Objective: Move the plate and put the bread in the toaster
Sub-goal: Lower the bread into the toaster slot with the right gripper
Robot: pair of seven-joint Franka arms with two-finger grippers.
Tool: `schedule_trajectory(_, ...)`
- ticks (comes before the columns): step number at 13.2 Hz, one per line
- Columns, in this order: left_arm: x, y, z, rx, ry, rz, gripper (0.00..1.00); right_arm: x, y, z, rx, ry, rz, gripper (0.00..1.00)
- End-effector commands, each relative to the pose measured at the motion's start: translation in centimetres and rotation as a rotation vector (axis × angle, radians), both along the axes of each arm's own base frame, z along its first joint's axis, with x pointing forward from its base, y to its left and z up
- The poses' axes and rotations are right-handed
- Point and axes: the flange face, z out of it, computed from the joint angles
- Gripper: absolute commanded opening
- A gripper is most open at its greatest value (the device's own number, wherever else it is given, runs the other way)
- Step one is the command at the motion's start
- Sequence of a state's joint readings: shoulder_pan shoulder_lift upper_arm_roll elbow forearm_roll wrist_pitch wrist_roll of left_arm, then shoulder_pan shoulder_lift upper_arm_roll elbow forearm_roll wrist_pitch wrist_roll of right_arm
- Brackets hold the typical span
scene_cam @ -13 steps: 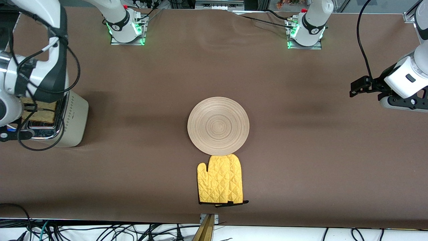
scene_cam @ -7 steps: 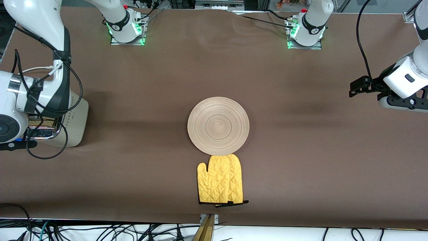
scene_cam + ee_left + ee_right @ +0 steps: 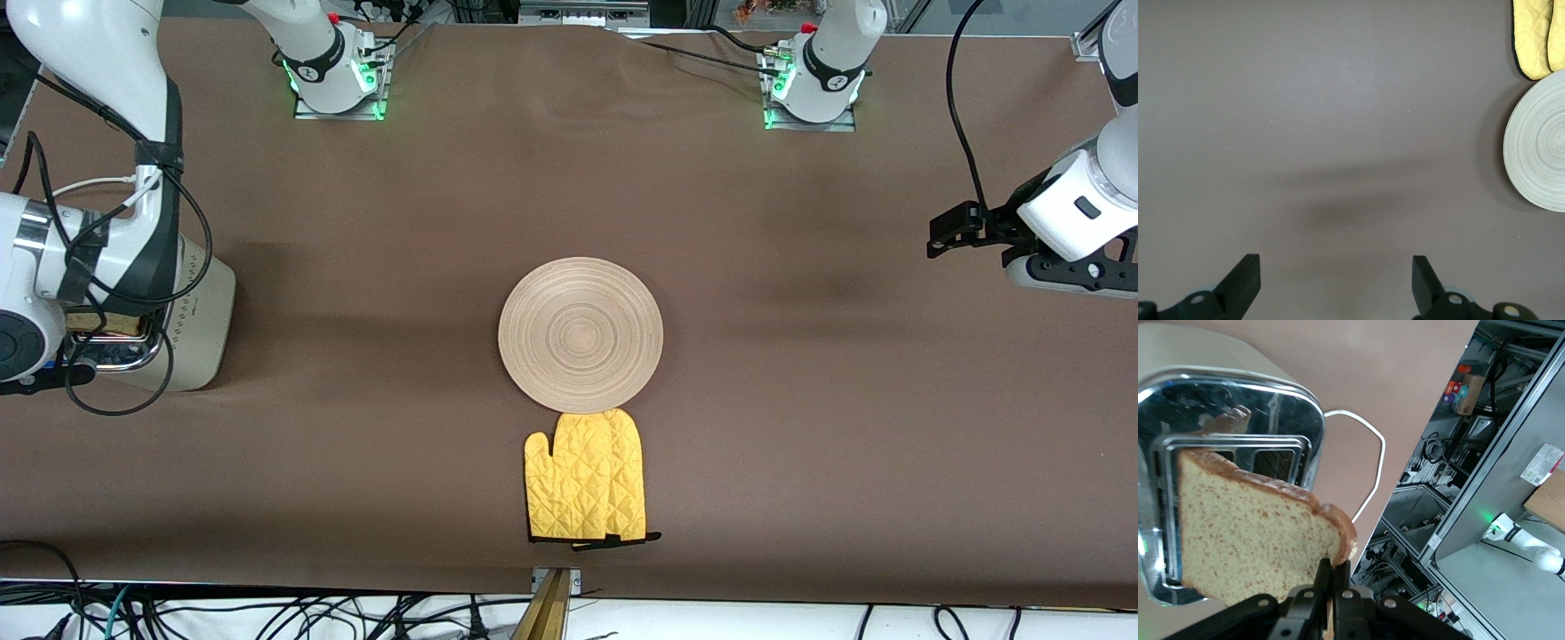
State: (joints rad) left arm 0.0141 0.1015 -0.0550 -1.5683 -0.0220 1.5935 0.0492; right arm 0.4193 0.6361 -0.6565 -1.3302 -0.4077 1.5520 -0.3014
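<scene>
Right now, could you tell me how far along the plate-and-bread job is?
Apparently done: the plate lies bare mid-table, touching the yellow mitt. In hand: the right gripper is shut on the bread, holding it over the toaster. Left: lowering the slice into a slot and letting go. The left gripper waits open over bare table at its own end.

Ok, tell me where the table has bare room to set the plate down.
Bare cloth lies between the toaster and the plate, and from the plate toward the waiting left gripper. Crowded only where the mitt touches the plate.
</scene>
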Motion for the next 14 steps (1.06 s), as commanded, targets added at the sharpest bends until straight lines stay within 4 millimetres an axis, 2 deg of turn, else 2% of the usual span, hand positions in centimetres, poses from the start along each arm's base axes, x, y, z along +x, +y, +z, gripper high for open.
schedule_trajectory(1, 0.4, -0.3, 0.4, -0.015, -0.007, -0.005, 1.00, -0.9, -0.4, -0.5, 0.007, 0.034, 0.003, 0.00)
schedule_trajectory(6, 0.4, -0.3, 0.4, -0.015, -0.008, -0.005, 1.00, -0.5, 0.9, -2.2, -0.003, 0.029, 0.007, 0.00)
schedule_trajectory(9, 0.4, -0.3, 0.4, -0.015, -0.008, -0.005, 1.00, -0.1, 2.4, -2.0, -0.037, -0.023, -0.014, 0.00)
schedule_trajectory(14, 0.4, -0.3, 0.4, -0.015, -0.008, -0.005, 1.00, 0.8, 4.8, -2.9, -0.149, -0.128, -0.040, 0.00)
